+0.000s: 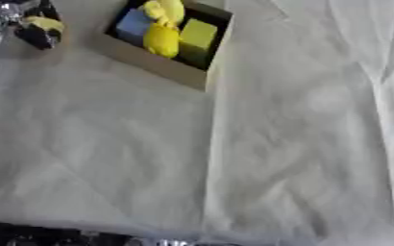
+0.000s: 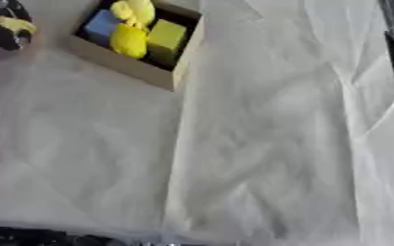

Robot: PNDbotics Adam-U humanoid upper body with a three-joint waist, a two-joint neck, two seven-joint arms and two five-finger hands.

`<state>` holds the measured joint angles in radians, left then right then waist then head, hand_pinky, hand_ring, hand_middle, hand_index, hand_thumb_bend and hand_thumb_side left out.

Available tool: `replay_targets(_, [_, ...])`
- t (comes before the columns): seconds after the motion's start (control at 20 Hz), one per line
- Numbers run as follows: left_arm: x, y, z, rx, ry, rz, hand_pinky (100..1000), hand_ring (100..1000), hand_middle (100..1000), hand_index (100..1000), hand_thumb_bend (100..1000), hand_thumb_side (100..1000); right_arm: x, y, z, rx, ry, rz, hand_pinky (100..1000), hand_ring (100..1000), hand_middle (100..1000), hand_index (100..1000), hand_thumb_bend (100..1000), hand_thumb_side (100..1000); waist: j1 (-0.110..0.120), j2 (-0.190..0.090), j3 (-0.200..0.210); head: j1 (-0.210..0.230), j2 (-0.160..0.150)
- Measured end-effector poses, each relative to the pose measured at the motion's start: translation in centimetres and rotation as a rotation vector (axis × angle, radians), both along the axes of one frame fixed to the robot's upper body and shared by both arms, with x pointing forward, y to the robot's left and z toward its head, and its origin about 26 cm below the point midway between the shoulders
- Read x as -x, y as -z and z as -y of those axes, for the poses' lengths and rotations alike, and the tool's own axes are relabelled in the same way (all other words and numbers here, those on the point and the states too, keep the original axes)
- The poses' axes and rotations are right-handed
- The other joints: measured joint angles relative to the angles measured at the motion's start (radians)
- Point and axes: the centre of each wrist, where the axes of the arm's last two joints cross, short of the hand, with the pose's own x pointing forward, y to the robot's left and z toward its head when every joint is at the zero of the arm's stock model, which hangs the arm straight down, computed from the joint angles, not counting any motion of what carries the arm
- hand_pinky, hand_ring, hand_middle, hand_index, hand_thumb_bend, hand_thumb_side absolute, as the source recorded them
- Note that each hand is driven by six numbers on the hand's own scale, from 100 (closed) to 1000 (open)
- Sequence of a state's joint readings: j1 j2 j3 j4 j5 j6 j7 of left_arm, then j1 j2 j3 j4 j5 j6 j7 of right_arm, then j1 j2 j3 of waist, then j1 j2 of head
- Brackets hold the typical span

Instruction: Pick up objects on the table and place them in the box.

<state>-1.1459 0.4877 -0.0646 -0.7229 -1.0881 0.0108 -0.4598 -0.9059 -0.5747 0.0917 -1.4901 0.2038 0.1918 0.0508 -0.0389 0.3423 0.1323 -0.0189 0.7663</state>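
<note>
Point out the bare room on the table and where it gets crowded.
The white cloth lies bare from the box to the near edge and rightward. It is crowded top left: the box holds yellow pieces and a blue block, and the left hand with a yellow thing sits beside it.

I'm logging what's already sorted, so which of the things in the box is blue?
The blue block, at the box's left side. The other pieces beside it are yellow or yellow-green.

A table [image 1: 259, 158] draped in creased white cloth [image 2: 259, 144] carries a cardboard box [image 1: 154, 65] near its far left.
</note>
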Motion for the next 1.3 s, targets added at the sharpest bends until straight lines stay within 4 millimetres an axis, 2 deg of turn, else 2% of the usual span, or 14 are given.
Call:
replay_targets(0.05, [0.0,0.0,0.0,0.001,-0.002,0.004,766,792,728,745,100,121,0.0,0.0,0.0,-0.001,-0.001,-0.001,824,802,688,864,100,698,0.000,0.000,0.001,0.000,0.000])
replay_targets(0.1, [0.0,0.0,0.0,0.002,-0.004,0.007,796,836,797,835,152,100,0.0,0.1,0.0,-0.002,-0.001,-0.001,824,803,688,863,100,698,0.000,0.000,0.003,0.000,0.000])
replay_targets(0.15, [0.0,-0.1,0.0,0.004,-0.002,0.011,824,865,826,887,222,100,0.0,0.1,0.0,-0.002,-0.002,-0.002,824,803,688,864,100,697,0.000,0.000,0.005,0.000,0.000])
replay_targets(0.3, [0.1,-0.5,0.3,0.015,0.020,0.016,880,934,891,976,313,100,-0.1,0.2,0.0,-0.005,-0.002,-0.006,824,803,688,864,100,695,0.000,0.000,0.006,0.000,0.000])
replay_targets(0.65, [0.8,-3.4,1.6,-0.008,0.105,-0.002,896,949,895,961,448,100,-0.2,0.7,0.2,-0.004,0.000,-0.021,825,804,688,865,100,696,0.000,-0.001,0.026,-0.001,0.000])
replay_targets(0.85, [1.0,-3.9,1.0,-0.066,0.086,-0.045,896,952,890,954,468,100,-0.3,1.0,0.3,-0.004,0.003,-0.029,826,804,688,865,100,696,0.000,-0.002,0.035,-0.002,0.000])
replay_targets(0.9, [1.0,-3.8,0.9,-0.077,0.081,-0.059,895,951,888,952,519,100,-0.3,1.0,0.3,-0.004,0.003,-0.030,826,804,687,865,100,697,0.000,-0.003,0.035,-0.002,0.000])
replay_targets(0.95, [1.0,-3.6,0.8,-0.087,0.077,-0.075,894,951,887,951,469,100,-0.3,1.1,0.3,-0.004,0.003,-0.032,826,804,687,865,100,697,0.000,-0.003,0.034,-0.002,0.000])
replay_targets(1.3, [0.5,-1.6,-0.1,-0.116,0.033,-0.178,886,946,878,932,442,100,-0.3,1.2,0.3,-0.005,-0.002,-0.033,826,803,686,866,100,689,0.000,-0.003,0.027,0.005,0.000])
